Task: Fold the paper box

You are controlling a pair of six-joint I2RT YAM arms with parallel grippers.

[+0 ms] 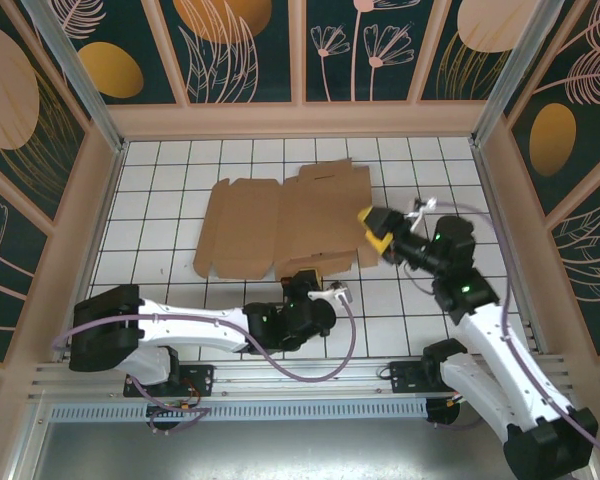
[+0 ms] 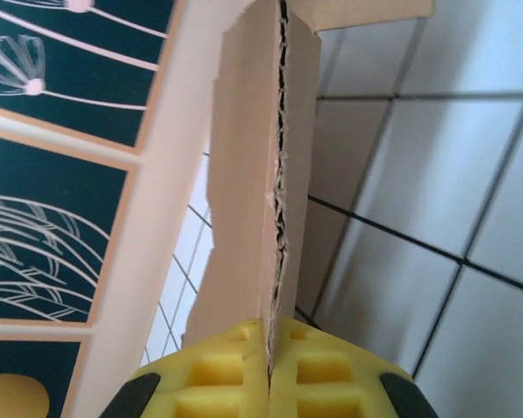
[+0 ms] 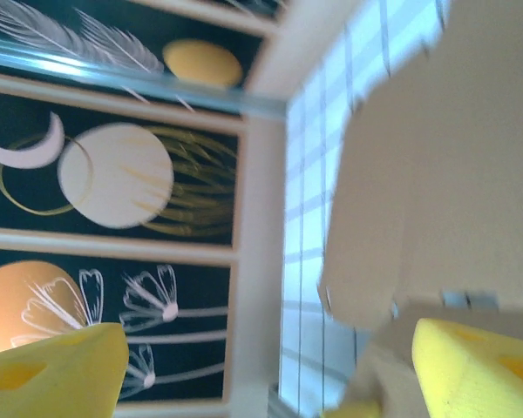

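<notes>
The box point(image 1: 270, 225) is lying mostly flat at the middle of the desk point(image 1: 430, 170). The left tool point(image 2: 270, 348) is clamping its near edge, pressing tight on the cardboard. The right tool point(image 1: 372, 232) is sitting at the box's right edge, its jaws standing apart.

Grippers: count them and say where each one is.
2. The left gripper is shut on the paper box's near edge; the right gripper stands open at that box's right edge.
</notes>
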